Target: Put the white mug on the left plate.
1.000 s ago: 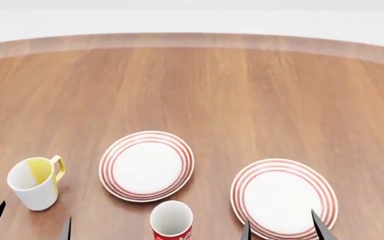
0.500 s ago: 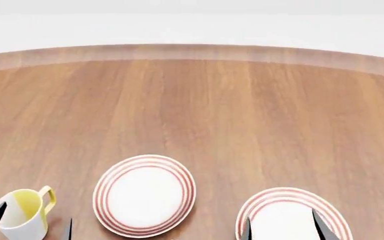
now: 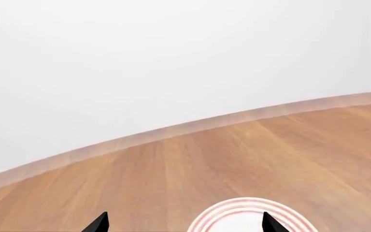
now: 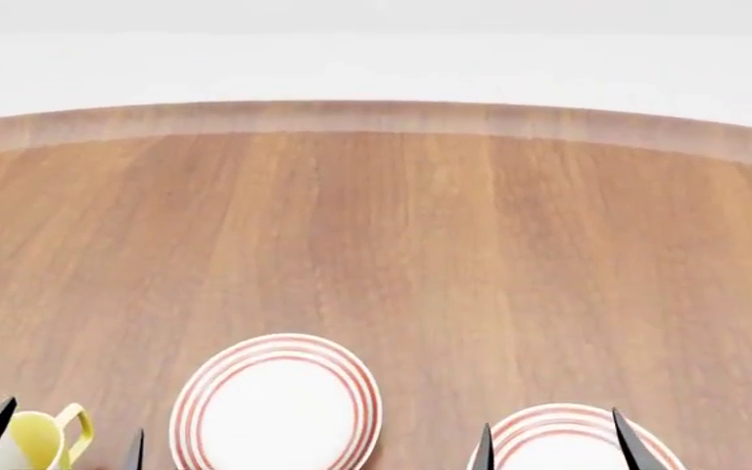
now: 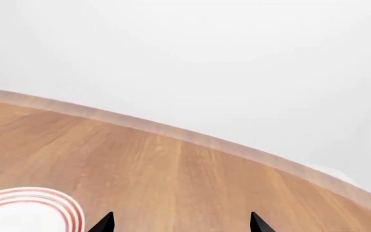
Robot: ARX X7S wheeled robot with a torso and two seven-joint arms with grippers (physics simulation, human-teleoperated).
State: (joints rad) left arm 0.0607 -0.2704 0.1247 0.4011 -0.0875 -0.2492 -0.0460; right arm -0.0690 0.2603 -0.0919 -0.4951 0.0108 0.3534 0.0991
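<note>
At the head view's near edge sits the left plate (image 4: 277, 406), empty; the white mug is partly out of view. Both claws, left claw (image 4: 60, 448) and right claw (image 4: 552, 443), spread, gripping nothing. Best see the whole mug first, then approach its body squarely.

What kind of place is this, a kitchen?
Maybe a dining spot, though it looks like a plain simulated room. A big wooden table holds two red-ringed plates, the left plate and another, plus a yellow-handled mug.
</note>
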